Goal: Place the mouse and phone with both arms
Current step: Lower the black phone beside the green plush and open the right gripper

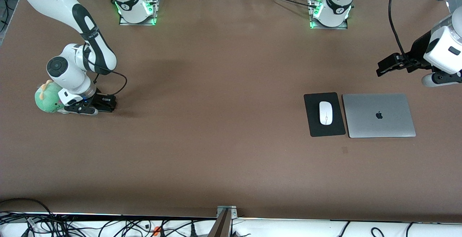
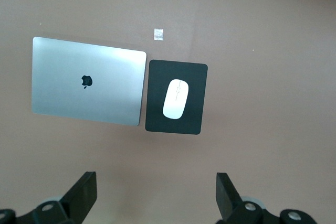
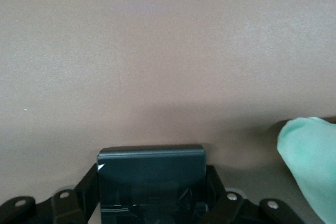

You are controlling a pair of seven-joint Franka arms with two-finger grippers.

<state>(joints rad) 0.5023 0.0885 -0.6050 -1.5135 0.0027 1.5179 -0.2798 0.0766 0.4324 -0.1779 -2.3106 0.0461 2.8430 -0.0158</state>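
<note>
A: Count it out for me.

B: One mouse (image 1: 325,113), one phone (image 3: 151,173), one mouse pad (image 1: 314,121), one closed laptop (image 1: 378,115), one green plush toy (image 1: 47,98), two grippers.

A: Taking the laptop as the landmark, where is the mouse?

B: On the mouse pad, which lies just beside the laptop toward the right arm's end of the table. Its long axis runs nearer-to-farther from the front camera, parallel to the laptop's short edge; which end is its front I cannot tell.

A: And the left gripper (image 1: 383,67)?

B: Up in the air, off the laptop's corner toward the left arm's base, fingers (image 2: 81,192) spread wide with nothing between them. The mouse lies well apart from it.

A: The phone?

B: Well apart from the laptop, at the right arm's end of the table, clamped between the fingers of the right gripper (image 1: 104,104), low at the table beside the plush toy. Its broad face lies roughly flat; its long axis is hidden.
</note>
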